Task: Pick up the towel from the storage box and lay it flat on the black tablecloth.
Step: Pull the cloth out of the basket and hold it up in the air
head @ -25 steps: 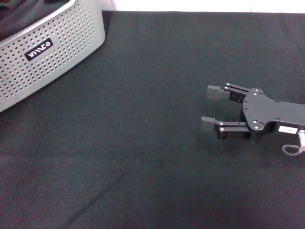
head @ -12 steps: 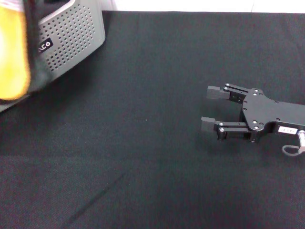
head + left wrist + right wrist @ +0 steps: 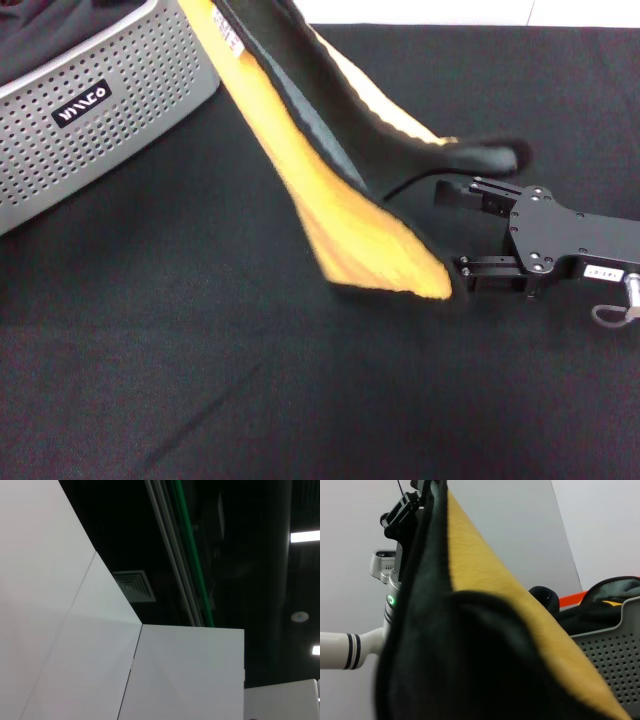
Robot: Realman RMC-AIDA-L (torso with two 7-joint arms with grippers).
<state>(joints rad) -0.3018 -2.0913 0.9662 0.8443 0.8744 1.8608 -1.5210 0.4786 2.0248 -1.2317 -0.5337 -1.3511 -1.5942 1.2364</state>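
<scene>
Yellow-orange and grey-green terry towel with black edging hangs stretched from above the light grey perforated plastic storage box, its lower end draped over the right gripper, which is held above the large matte black tablecloth, fingers spread apart (lower one partly covered). Left gripper holds the towel's top edge aloft; right wrist view shows it.

Storage box label: white lettering, unreadable

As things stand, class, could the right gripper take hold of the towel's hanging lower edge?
Probably yes: the right gripper is held above the tablecloth, and the towel hangs right at its fingertips, with nothing between.
</scene>
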